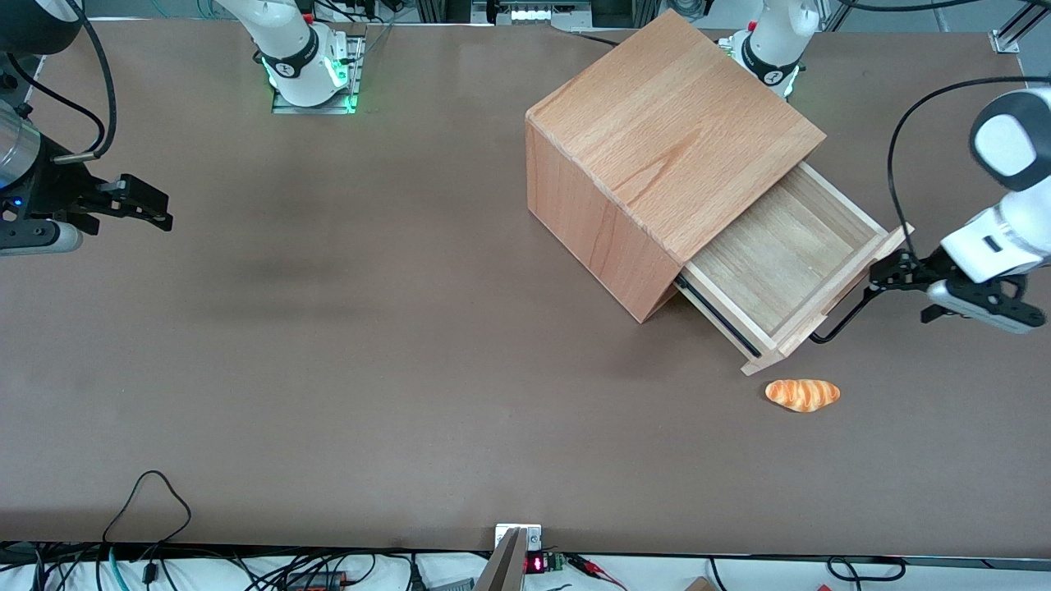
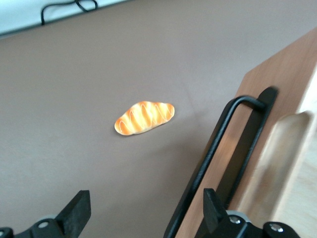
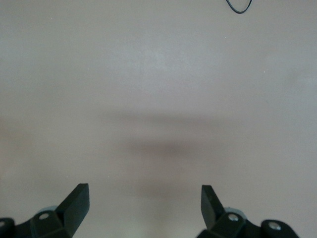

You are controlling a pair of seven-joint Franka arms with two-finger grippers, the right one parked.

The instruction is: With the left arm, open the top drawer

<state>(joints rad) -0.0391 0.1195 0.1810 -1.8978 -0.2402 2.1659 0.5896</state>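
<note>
Top drawer (image 1: 780, 254) stands pulled well out of the wooden cabinet (image 1: 657, 156), toward the working arm's end of the surface (image 1: 328, 369); we see its light-wood tray bare inside. Its thin black wire handle (image 1: 837, 320) projects from the pale front panel. We note the left arm's (image 1: 1006, 213) gripper (image 1: 891, 275) just at the handle's upper end. From the wrist camera, the fingers (image 2: 214, 208) are spread wide and released; the handle (image 2: 223, 148) runs right beside one finger, not clamped between the pair, and we cannot tell whether it touches.

One small bread roll (image 1: 802, 394), orange with pale stripes, lies on the surface just beside the drawer's front corner, nearer the front camera than the drawer; it also shows in the wrist view (image 2: 144, 118), apart from the handle.

Count: one cabinet, one open drawer, one handle, one roll.
</note>
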